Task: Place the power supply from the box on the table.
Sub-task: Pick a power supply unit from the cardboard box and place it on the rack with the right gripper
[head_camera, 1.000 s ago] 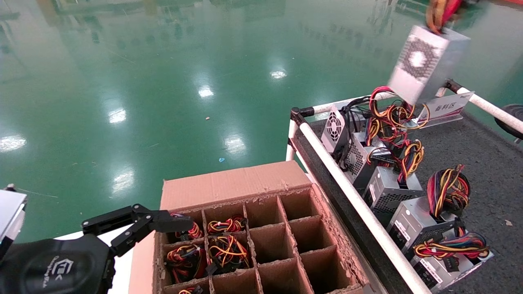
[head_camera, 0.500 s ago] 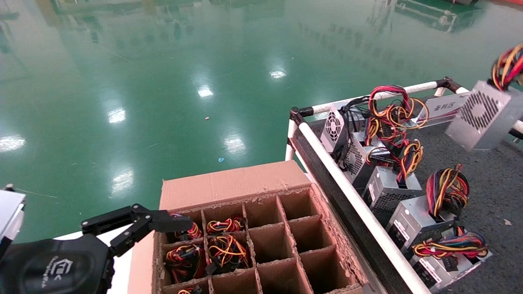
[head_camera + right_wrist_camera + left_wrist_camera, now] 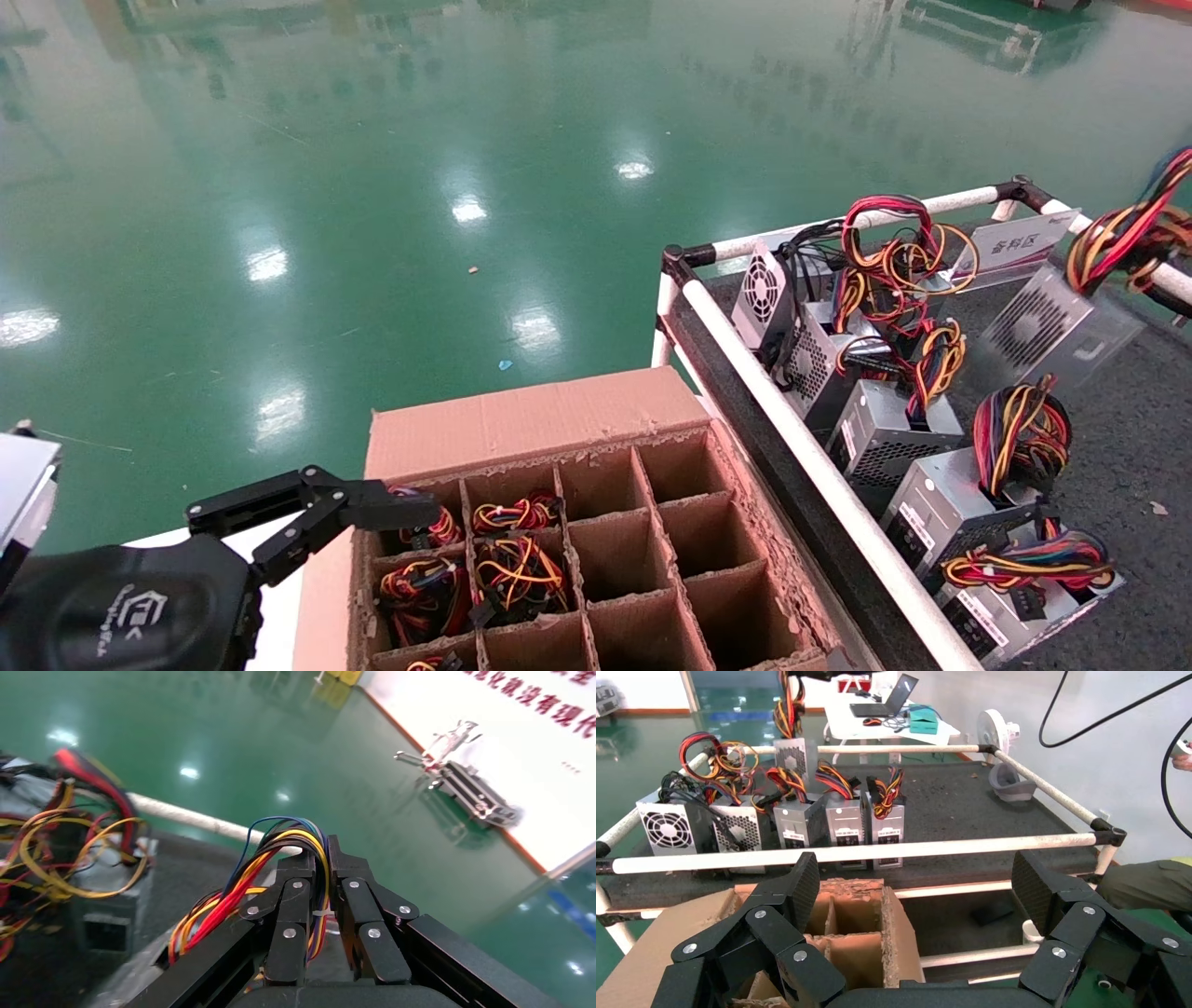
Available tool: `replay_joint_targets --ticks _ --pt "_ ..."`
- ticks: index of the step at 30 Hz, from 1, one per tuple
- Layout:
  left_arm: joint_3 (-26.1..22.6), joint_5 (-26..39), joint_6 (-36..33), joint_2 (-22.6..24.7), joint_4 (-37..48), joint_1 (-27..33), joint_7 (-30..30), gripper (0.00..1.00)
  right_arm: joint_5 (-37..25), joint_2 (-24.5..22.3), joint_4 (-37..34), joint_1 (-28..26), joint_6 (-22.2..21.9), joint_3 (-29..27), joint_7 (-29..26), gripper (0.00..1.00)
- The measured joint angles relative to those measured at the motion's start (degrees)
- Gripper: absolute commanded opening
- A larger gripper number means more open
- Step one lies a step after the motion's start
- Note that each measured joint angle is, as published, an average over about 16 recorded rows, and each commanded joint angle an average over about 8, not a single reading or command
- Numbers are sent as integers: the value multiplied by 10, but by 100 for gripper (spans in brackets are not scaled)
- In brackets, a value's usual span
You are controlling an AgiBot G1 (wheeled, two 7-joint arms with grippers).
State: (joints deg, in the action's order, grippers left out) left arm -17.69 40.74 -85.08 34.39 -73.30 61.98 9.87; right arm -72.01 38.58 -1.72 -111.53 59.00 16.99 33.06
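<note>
Grey power supply (image 3: 1043, 326) hangs tilted.

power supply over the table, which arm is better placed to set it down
Right. The right claw is shut on the cable bundle of the power supply, which hangs low over the table. The left claw is open, parked by the box.
</note>
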Motion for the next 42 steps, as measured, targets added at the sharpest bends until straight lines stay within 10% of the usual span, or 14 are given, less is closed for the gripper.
replay_joint_targets --ticks 17,42 --pt "0 0 0 0 0 0 0 100 -3 8 -1 38 166 -1 -44 0" --pt "-1 -1 0 0 0 0 0 100 9 83 22 70 107 -10 30 0"
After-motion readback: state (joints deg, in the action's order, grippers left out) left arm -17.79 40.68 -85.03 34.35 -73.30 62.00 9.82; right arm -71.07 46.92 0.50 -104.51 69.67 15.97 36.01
